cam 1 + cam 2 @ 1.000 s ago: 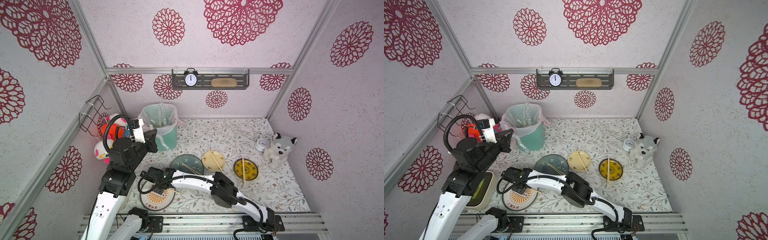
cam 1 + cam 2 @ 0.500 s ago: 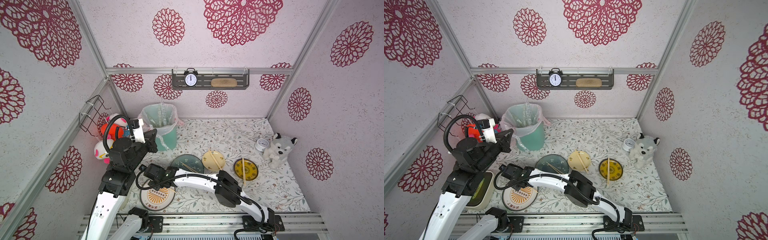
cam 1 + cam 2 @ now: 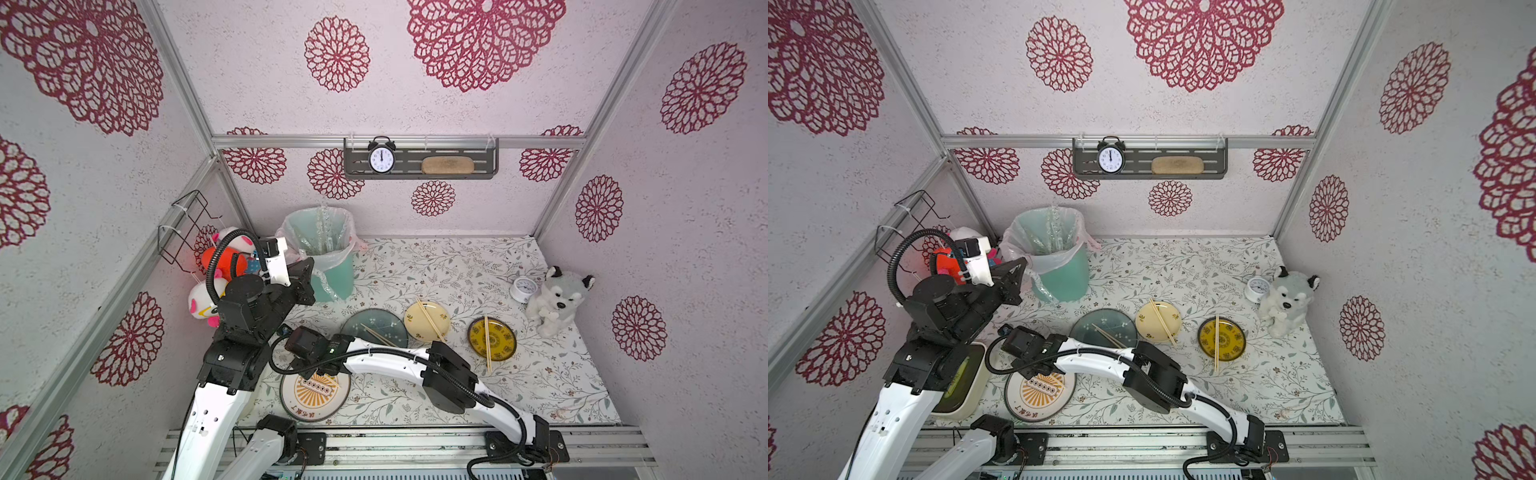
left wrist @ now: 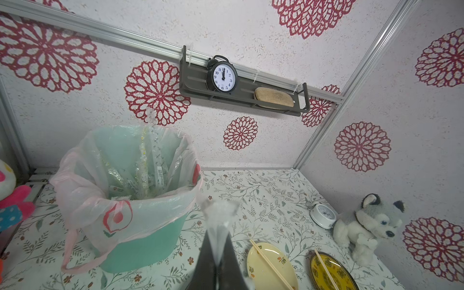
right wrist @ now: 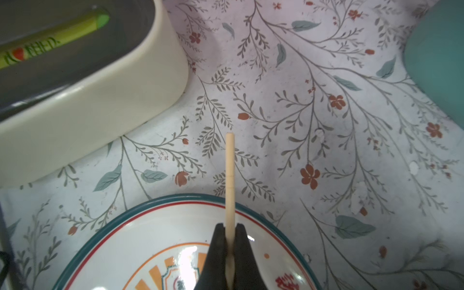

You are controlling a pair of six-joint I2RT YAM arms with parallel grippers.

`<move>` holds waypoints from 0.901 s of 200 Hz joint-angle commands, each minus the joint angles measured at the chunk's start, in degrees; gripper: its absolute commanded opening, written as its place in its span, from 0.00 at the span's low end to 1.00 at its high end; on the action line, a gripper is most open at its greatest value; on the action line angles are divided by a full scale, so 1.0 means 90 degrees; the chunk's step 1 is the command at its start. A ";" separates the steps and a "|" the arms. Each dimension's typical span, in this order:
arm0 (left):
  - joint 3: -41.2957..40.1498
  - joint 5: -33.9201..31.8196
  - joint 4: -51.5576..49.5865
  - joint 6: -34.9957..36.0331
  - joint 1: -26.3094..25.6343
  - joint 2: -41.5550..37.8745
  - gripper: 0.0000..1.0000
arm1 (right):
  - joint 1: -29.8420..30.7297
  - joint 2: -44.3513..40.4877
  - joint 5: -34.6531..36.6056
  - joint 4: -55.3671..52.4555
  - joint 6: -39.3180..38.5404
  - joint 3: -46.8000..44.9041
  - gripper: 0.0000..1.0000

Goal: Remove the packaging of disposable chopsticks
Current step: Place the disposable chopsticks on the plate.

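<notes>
Your left gripper (image 4: 217, 241), clamped on the crinkly clear plastic sleeve (image 4: 220, 213), hangs by the lined teal bin (image 4: 150, 246) at the back-left corner of the floral table (image 5: 301, 130), apparently to bin it; your right gripper (image 5: 229, 232) pinches a pale wooden chopstick (image 5: 230, 170) over the front-left white, orange-patterned plate (image 5: 140, 226), apparently for serving.

**Tabletop tally**

Four plates (image 3: 353, 328) (image 3: 415, 325) (image 3: 501, 338) (image 3: 311, 410); three chopstick pairs (image 3: 376, 333) (image 3: 430, 319) (image 3: 486, 345), plus one single stick (image 5: 230, 175); one clock (image 3: 381, 160) (image 3: 524, 289); one bin (image 3: 336, 280); one tray (image 3: 976, 392); one husky (image 3: 557, 300); one sleeve (image 4: 219, 213) outside the bin, several more sleeves (image 4: 144, 160) inside, too tangled to count.
</notes>
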 commanded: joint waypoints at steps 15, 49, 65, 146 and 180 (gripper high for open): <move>-0.0026 0.0073 0.0124 0.0097 0.0069 0.0027 0.03 | -0.0030 0.0153 -0.0039 -0.0145 0.0214 0.0211 0.00; -0.0026 0.0120 0.0133 0.0107 0.0069 0.0045 0.04 | -0.0019 0.0127 -0.0045 -0.0226 0.0200 0.0218 0.04; -0.0016 0.0117 0.0143 0.0107 0.0069 0.0056 0.04 | -0.0005 0.0098 -0.0028 -0.0255 0.0203 0.0222 0.06; -0.0017 0.0126 0.0153 0.0126 0.0079 0.0051 0.05 | 0.0076 -0.0072 0.0235 -0.0374 0.0051 0.0188 0.18; -0.0026 0.0132 0.0143 0.0130 0.0079 0.0047 0.05 | 0.0104 -0.0149 0.0314 -0.0402 0.0009 0.0183 0.19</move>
